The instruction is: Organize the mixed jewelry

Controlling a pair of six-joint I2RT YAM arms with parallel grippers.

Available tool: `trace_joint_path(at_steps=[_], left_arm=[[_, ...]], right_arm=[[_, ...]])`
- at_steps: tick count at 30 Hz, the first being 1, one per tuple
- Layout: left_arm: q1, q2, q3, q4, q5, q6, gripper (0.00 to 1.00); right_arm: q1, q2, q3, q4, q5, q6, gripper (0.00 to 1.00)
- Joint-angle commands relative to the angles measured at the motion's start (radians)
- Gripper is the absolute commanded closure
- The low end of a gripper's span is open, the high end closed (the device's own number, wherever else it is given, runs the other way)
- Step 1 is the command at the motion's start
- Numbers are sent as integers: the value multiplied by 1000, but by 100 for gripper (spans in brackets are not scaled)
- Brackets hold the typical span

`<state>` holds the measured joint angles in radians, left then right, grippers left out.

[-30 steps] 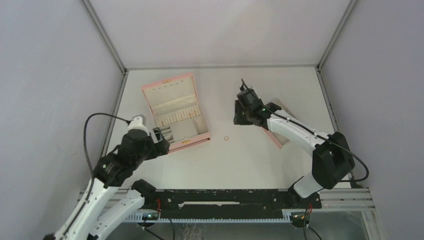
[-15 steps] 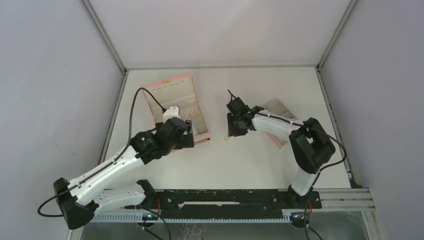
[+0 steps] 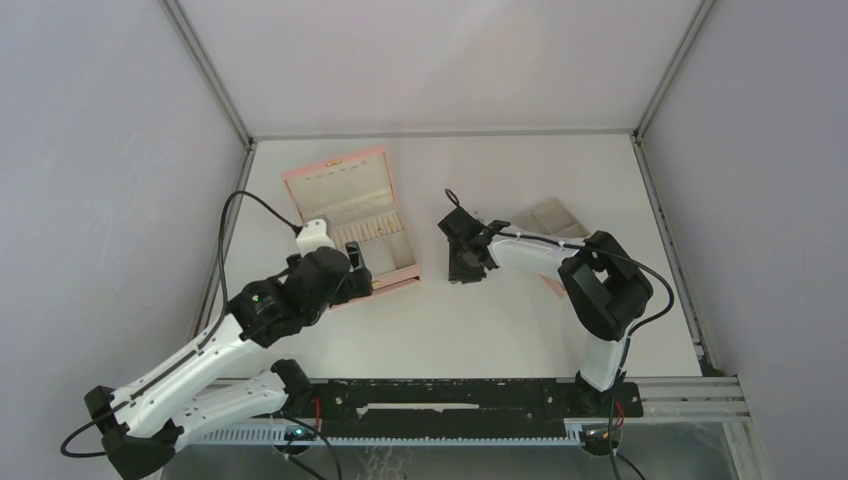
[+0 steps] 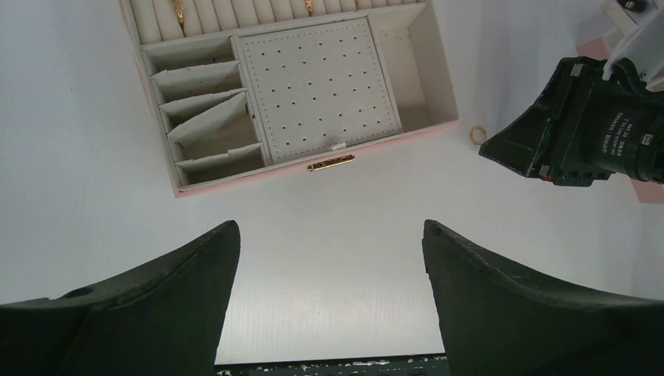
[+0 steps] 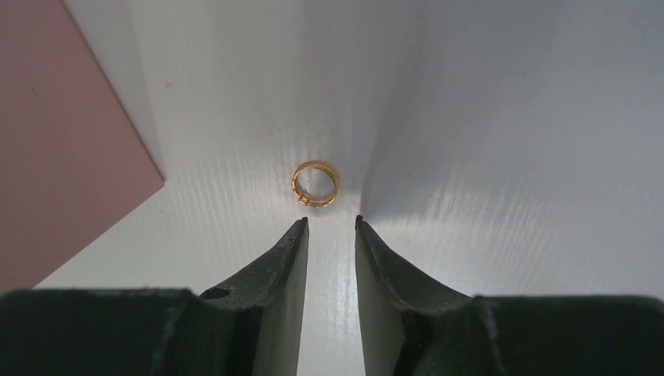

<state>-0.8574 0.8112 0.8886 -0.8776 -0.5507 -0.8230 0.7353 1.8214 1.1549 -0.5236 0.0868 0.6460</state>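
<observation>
One small orange-copper ring (image 5: 315, 183) lies flat on the white table, just beyond the fingertips of my right gripper (image 5: 330, 222). That gripper's jaws stand a narrow gap apart with nothing between them. The ring also shows in the left wrist view (image 4: 478, 135), beside the right gripper's black body. In the top view my right gripper (image 3: 462, 268) covers the ring. The open pink box (image 3: 345, 160) holds gold-coloured rings in its ring rolls (image 4: 182, 12). My left gripper (image 4: 330, 227) is wide open and empty, in front of the box; in the top view (image 3: 357, 272) it is at the box's near edge.
The beige compartmented tray (image 3: 548, 218) lies partly hidden under the right arm. A pink corner (image 5: 63, 133) fills the left of the right wrist view, close to the ring. Grey walls enclose the table. A black rail (image 3: 450, 395) runs along the near edge.
My right gripper has moved left and nearer, from the tray to just behind the ring. My left arm swung in toward the box front, then drew back a little.
</observation>
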Motion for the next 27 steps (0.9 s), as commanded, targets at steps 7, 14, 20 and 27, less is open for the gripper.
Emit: trace_joint_path(at_steps=[7, 14, 20, 27], left_arm=[[-2, 7, 4, 11, -34, -15, 9], [-2, 14, 11, 10, -34, -5, 9], [-2, 3, -3, 11, -30, -12, 9], [-2, 0, -5, 10, -29, -13, 9]], right_arm=[[-24, 0, 47, 41, 73, 91, 65], [-7, 69, 106, -13, 80, 88, 67], [27, 61, 106, -45, 121, 71, 69], [70, 49, 105, -91, 180, 52, 73]])
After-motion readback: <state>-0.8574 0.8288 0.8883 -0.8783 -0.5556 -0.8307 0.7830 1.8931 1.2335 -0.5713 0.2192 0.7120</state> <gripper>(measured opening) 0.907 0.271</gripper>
